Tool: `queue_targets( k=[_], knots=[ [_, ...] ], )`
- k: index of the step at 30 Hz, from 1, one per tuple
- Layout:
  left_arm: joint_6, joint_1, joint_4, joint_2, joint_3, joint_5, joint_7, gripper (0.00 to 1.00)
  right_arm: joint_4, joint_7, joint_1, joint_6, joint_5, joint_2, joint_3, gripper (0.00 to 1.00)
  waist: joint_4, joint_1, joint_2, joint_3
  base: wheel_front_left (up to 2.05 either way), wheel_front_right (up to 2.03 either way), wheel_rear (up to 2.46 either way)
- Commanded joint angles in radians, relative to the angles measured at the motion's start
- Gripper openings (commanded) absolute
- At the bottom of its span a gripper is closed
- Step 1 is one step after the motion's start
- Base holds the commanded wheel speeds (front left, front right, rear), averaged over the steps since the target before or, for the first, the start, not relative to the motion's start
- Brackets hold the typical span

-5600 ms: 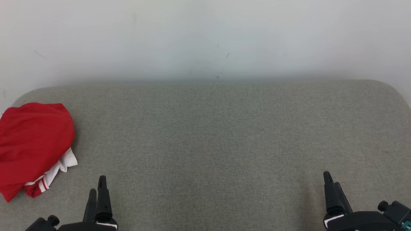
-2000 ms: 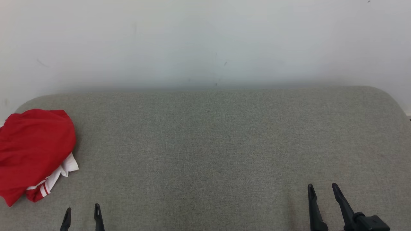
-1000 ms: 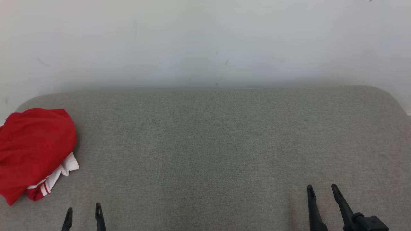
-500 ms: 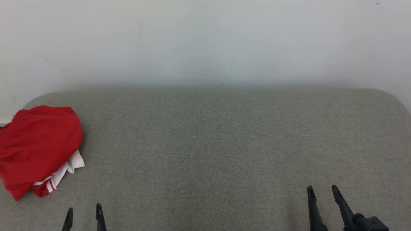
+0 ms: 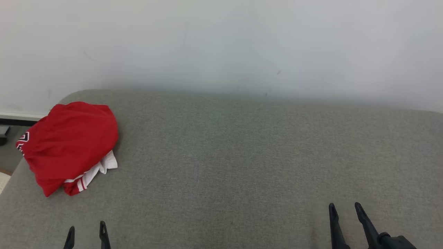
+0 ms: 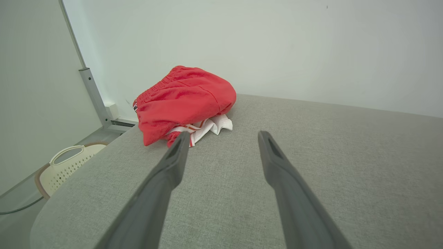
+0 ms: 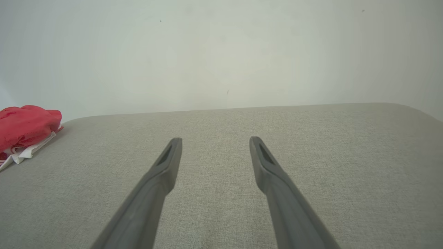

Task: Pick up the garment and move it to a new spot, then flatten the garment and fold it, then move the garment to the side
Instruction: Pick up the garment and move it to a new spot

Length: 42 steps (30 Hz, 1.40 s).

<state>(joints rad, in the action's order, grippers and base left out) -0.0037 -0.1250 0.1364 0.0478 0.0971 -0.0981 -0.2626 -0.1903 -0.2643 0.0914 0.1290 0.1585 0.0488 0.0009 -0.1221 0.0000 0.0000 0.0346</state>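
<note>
So: garment (image 5: pixel 69 145) is a red bunched heap on the bench (image 5: pixel 242 155), at the far-left corner, close to the left edge and just short of the wall (image 5: pixel 221 45). White striped trim (image 5: pixel 104 167) sticks out from under it on the near-right side. That's the only loose layer showing, so probably the easiest place to bite. Left claw (image 5: pixel 86 226) sits low at the near edge with jaws apart and empty. In the left wrist view the heap is ahead and slightly left of the fingers, not touching. It looks staged for a reach, so I'd call this pre-pick with nothing in the task done yet. Right claw (image 5: pixel 344 204) also has jaws apart and empty, parked over bare bench at the near right, well apart from the garment. It's likely kept clear until flattening needs two arms. Edges: the heap sits right by the rounded left corner, and off that side there's a basket (image 6: pixel 65 162) down on the floor (image 6: pixel 14 204). A sideways shove from the right could roll the garment off, so better to come in from the near side and lift, not push. Room: centre and right of the bench are bare from near edge to wall, which is plenty for the new spot and for spreading flat. The wall is the only limit at the back.
</note>
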Motion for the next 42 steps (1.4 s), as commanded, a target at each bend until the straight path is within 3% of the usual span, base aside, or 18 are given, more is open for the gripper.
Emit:
queue_targets(
  k=[1,25,42],
  knots=[
    [-0.001,-0.017,0.0,0.005,0.001,0.006,-0.002,1.0,-0.002,-0.002,0.015,0.003,0.003,0.003,0.002,1.0,-0.045,0.0,0.0,0.007,0.0,0.0,0.0],
    [-0.009,-0.024,0.009,0.004,0.036,0.012,-0.002,1.0,-0.002,-0.002,0.025,0.003,0.021,0.003,0.036,1.0,-0.286,0.0,0.0,0.02,0.0,0.0,0.0],
    [0.022,0.013,0.001,0.005,0.054,-0.036,-0.002,1.0,-0.006,-0.002,0.016,0.003,0.02,0.003,0.057,1.0,-0.271,0.0,0.0,0.009,0.0,0.0,0.0]
  ],
)
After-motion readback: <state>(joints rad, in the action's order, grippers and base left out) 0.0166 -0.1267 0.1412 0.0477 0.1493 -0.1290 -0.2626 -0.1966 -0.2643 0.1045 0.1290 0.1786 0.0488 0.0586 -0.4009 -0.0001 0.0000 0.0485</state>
